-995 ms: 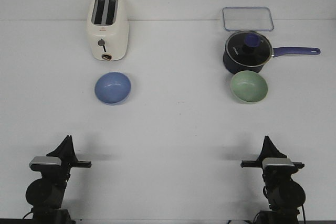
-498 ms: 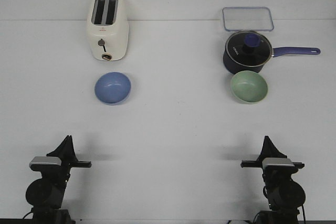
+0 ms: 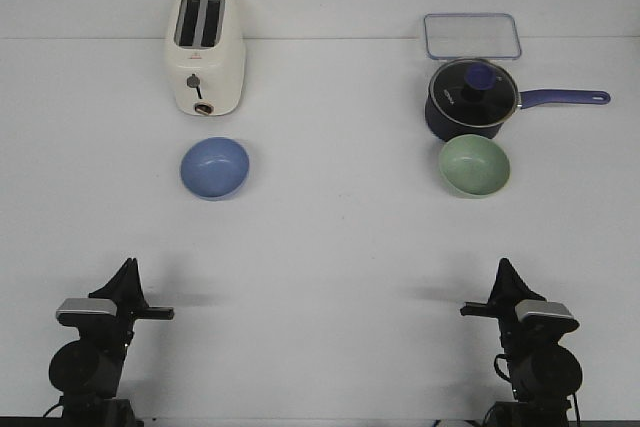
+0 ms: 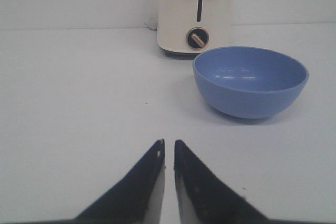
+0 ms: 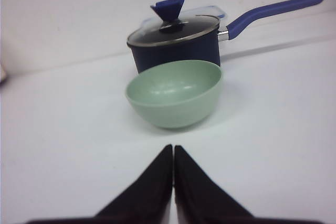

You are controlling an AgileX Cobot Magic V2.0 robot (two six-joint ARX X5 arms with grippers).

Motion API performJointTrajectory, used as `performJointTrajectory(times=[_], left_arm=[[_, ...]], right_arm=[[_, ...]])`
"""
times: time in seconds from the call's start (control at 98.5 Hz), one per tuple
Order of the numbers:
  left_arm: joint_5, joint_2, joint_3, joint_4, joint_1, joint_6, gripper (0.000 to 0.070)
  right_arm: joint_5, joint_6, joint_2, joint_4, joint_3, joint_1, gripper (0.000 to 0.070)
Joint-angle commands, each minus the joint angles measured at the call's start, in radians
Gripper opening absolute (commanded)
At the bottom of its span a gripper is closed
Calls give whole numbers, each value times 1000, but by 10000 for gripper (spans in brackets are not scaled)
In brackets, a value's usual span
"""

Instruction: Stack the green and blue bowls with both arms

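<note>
Saucepan (image 3: 470, 99) touching green bowl (image 3: 475, 166); toaster (image 3: 204, 52) behind blue bowl (image 3: 215, 168).

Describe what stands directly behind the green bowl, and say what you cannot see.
Behind the green bowl stands a dark saucepan with a glass lid and blue handle. Farther back lies a clear lidded container. The pan's contents cannot be made out, and the bowl hides its lower front.

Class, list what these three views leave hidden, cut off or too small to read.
- Cream toaster: top cut off by the left wrist view's edge.
- Dark navy saucepan: lower front hidden behind the pale green round bowl, right wrist view.
- Saucepan's white lettering: too small in the front view.
- Clear rectangular container: contents unclear.
</note>
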Motion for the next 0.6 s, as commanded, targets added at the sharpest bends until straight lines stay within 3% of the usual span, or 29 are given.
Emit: performJointTrajectory(times=[0.0,0.112,0.274,0.325,0.416,0.447,0.589], left_arm=[[0,-2,-20,10,0,13,15],[0,-2,-20,10,0,13,15],[0,-2,-20,11,0,13,15],[0,-2,-20,10,0,13,15],[0,-2,-20,10,0,13,15],[0,-2,-20,10,0,13,15],[0,-2,-20,11,0,13,15]], right_arm=[[5,104,0,-20,63,1,1],[73,98,60,-104,225,1,0],[108,-55,327,-227,524,1,17],[108,-80,438,-273,616,1,111],[108,-87,636,-370,770,1,424],[108,-90,703,-402,818,1,500],[117,-114,995,-510,1002,-1,525]])
